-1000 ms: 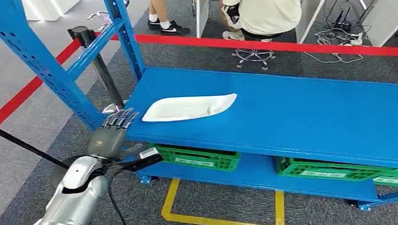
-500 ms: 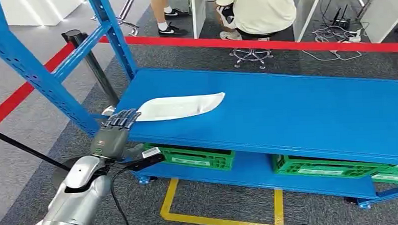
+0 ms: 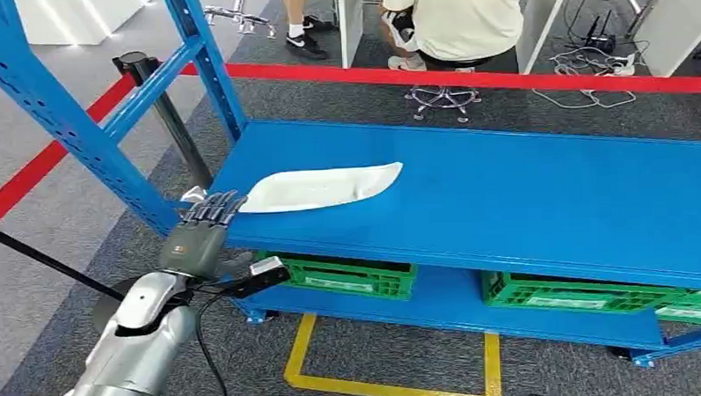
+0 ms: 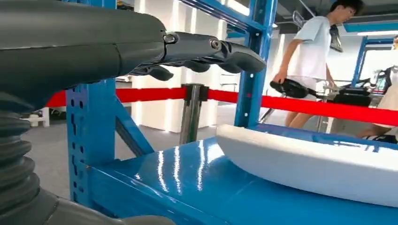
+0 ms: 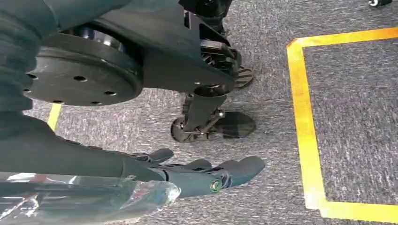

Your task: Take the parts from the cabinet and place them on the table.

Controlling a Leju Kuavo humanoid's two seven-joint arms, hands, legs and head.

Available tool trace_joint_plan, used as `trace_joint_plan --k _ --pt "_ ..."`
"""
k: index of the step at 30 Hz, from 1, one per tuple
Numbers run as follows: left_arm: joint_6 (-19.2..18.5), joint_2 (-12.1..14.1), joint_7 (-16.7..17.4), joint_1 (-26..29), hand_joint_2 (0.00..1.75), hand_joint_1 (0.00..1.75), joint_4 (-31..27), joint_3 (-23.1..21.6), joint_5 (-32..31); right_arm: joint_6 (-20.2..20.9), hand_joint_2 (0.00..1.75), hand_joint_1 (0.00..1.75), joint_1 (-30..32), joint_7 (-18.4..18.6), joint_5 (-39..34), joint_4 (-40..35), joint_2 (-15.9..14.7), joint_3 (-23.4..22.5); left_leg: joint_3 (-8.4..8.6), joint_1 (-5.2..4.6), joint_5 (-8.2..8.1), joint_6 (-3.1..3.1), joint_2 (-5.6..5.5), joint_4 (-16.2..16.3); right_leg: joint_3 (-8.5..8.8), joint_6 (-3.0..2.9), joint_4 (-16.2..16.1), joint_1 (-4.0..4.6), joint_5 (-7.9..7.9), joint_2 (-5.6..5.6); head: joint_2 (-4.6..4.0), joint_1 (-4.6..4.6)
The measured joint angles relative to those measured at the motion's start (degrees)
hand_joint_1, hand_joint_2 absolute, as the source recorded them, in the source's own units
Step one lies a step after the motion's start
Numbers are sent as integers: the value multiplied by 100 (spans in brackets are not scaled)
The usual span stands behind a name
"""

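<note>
At the shelf (image 3: pixel 470 203) corner, left hand (image 3: pixel 194 239) flat, unladen — white part (image 3: pixel 320 188) near (wrist view: apart), right hand (image 5: pixel 197 176) slack, empty.

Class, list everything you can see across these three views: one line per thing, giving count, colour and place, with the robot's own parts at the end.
white part: one, white, lying on the shelf top near its left end
shelf: one, blue, steel rack with a top deck and a lower deck
crates: at least two, green, on the lower deck
barrier tape: red, stretched behind and to the left of the rack
post: one, black and silver, holding the tape
floor marking: yellow, on the grey carpet below the rack
people: two, beyond the tape
cables: white, on the floor at the far right
left hand: one, grey, fingers stretched at the shelf's left edge, apart from the white part
right hand: one, dark, hanging over the carpet, holding nothing
</note>
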Motion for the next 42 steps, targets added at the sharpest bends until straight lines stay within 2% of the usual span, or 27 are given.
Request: trace_joint_plan --k 5,6,7,10,11,12,13,15,16,18,20,22,23,25,26,27,28,30,31,32,34,36,37,38,40,41,42 --pt "2 -2 2 -44 175 0 31 -2 0 2 175 0 -3 -11 11 2 7 0 -8 -29 -13 91 0 -16 22 88 -59 -26 6 0 0 -7" --pt "2 -15 2 -49 175 0 31 0 -2 0 175 0 -2 -15 11 0 4 0 47 41 44 118 10 -113 -26 108 -49 -13 -16 2 0 0" --pt "7 -24 2 -59 175 0 33 2 -13 0 175 0 2 -24 11 0 4 0 81 52 39 142 22 -141 -70 113 104 1 -134 -12 0 9" --pt "7 -31 11 -69 175 0 53 2 -33 9 175 0 -2 -24 26 2 4 0 79 61 30 157 26 -138 -715 141 1413 -13 -737 -12 0 46" --pt "7 -31 20 -65 175 0 68 2 -33 11 175 0 9 -24 35 2 4 0 81 61 27 154 25 -137 -866 158 1689 -13 -797 -13 0 63" --pt "7 -31 20 -60 175 0 81 2 -33 11 175 0 17 -24 44 2 4 0 86 66 22 146 24 -136 -889 169 1694 -17 -723 -14 0 64" --pt "7 -33 20 -60 175 0 94 2 -35 11 175 0 16 -24 46 2 4 0 95 76 11 128 19 -129 -771 175 1414 -23 -508 -16 0 72" --pt "7 -33 26 -61 175 0 107 4 -35 13 175 0 4 -24 46 2 4 0 124 107 -30 64 15 -95 -278 195 437 -41 -16 -40 0 70" --pt "7 -35 28 -64 175 0 109 4 -33 13 175 0 -3 -24 48 2 4 0 130 101 -66 8 14 -52 -65 219 4 -55 32 -80 0 70" --pt "11 -28 37 -70 175 0 120 4 -35 18 175 0 -17 -26 59 7 24 0 107 77 -72 -53 12 -21 -20 72 11 -25 5 1 0 52" --pt "11 -28 44 -72 175 0 138 2 -37 17 175 0 -4 -33 63 7 13 0 120 102 -67 -108 15 -43 -40 -23 43 10 -8 14 0 57" --pt "15 -28 50 -79 175 0 142 2 -39 20 175 0 -3 -42 70 7 13 -2 79 117 -182 -175 13 76 -13 -104 20 -22 6 19 0 37" --pt "20 -28 52 -97 175 0 142 4 -40 24 175 0 -11 -44 76 7 13 -2 -77 117 -370 -193 12 395 -8 -141 20 -22 -2 18 0 4" --pt "20 -28 57 -97 175 0 158 2 -39 37 175 0 -11 -44 79 7 15 -2 -573 116 -782 -215 12 1343 -7 -161 21 -16 -15 15 0 -9" --pt "17 -28 57 -87 175 0 170 0 -42 37 175 0 -10 -44 79 7 15 -2 -777 118 -872 -216 12 1696 -6 -170 21 -15 -23 17 0 -9" --pt "17 -28 59 -78 175 0 186 0 -42 37 175 0 -7 -44 81 7 15 -2 -863 118 -826 -210 12 1795 2 -174 21 -15 -29 21 0 -11" --pt "17 -26 66 -78 175 0 197 0 -42 37 175 0 -4 -44 85 7 13 -2 -822 118 -667 -199 12 1670 16 -169 21 -16 -39 33 0 -11" --pt "17 -26 85 -91 175 0 208 0 -42 39 175 0 -6 -46 96 7 18 -2 -397 118 -113 -162 12 761 73 -142 21 -22 -75 61 0 -15" --pt "17 -26 85 -99 175 0 210 0 -44 42 175 0 -6 -48 96 7 20 -2 -143 120 87 -149 12 275 99 -107 21 -20 -101 72 0 -18" --pt "20 -26 85 -115 175 0 214 0 -44 42 175 0 -14 -50 96 7 17 -2 -23 103 -3 -153 4 74 93 -67 41 26 -130 82 0 -26" --pt "20 -33 85 -110 175 0 221 -2 -50 42 175 0 -18 -50 96 7 17 -2 -40 100 -28 -103 -6 48 97 -21 6 22 -130 90 0 0" --pt "20 -28 85 -113 175 0 234 2 -53 40 175 0 -11 -50 96 7 20 -2 -21 93 -36 -13 -8 28 148 64 -50 0 -144 90 0 -8" --pt "26 -31 105 -120 175 0 236 18 -53 39 175 0 0 -52 101 7 20 -2 16 116 -39 34 -6 10 100 95 18 -6 -193 65 0 2" --pt "33 -37 105 -129 175 0 236 15 -55 39 175 0 -6 -54 100 7 20 -2 37 115 -61 74 -6 10 -9 107 285 1 -354 21 0 39" --pt "33 -48 105 -122 175 0 245 13 -70 42 175 0 -21 -55 103 7 20 -2 48 94 -82 108 -6 11 -537 117 1268 2 -762 -6 0 79" --pt "33 -48 105 -116 175 0 256 13 -70 42 175 0 -18 -57 103 7 17 -2 53 78 -94 123 -6 11 -804 119 1714 3 -896 -6 0 81" --pt "33 -48 105 -112 175 0 271 13 -77 42 175 0 -4 -57 105 7 20 -2 61 67 -102 125 -8 12 -960 114 1925 3 -899 -5 0 77"
